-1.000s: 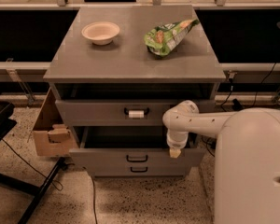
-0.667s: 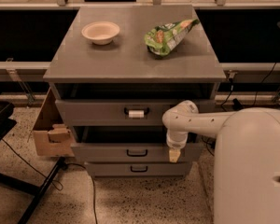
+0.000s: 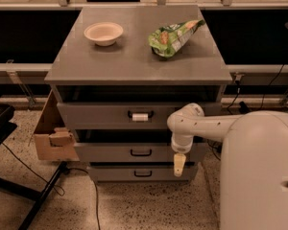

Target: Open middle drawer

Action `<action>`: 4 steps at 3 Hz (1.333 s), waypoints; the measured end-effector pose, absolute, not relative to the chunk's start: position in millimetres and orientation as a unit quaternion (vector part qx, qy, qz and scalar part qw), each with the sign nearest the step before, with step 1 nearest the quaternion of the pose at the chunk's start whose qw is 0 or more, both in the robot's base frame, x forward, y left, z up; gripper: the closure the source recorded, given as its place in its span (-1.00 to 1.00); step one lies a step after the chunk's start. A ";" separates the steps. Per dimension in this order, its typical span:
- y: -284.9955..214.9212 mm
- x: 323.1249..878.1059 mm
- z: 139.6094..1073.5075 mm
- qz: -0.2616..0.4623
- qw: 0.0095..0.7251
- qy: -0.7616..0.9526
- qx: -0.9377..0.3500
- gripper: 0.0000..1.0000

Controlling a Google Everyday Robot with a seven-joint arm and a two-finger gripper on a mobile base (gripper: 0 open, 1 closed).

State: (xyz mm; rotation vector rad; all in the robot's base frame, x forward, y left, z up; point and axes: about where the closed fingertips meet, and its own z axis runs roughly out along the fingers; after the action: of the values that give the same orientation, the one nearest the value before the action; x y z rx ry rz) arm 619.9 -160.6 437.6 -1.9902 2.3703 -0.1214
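The middle drawer has slid back in: a second ago it stood well out, now it's barely ajar. The hand hangs at four o'clock from the drawer's handle, clear of it; how open, I can't tell. That pull likely needs redoing.

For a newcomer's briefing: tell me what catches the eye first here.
The robot's white arm reaches across the front of the grey cabinet, its gripper hanging downward before the right end of the middle drawer. On the cabinet top sit a pale bowl and, right of it in view, a crumpled green bag.
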 end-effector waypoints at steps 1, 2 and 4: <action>-160.6 619.9 437.6 -0.039 0.022 0.765 -0.642 -0.50; -173.7 600.9 436.4 -0.041 0.000 0.773 -0.634 0.12; -197.6 586.2 445.8 -0.049 -0.007 0.789 -0.612 0.99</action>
State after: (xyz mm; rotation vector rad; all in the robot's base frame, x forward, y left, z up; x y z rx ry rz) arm 586.2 -197.6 445.8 -1.9312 2.4910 -0.1559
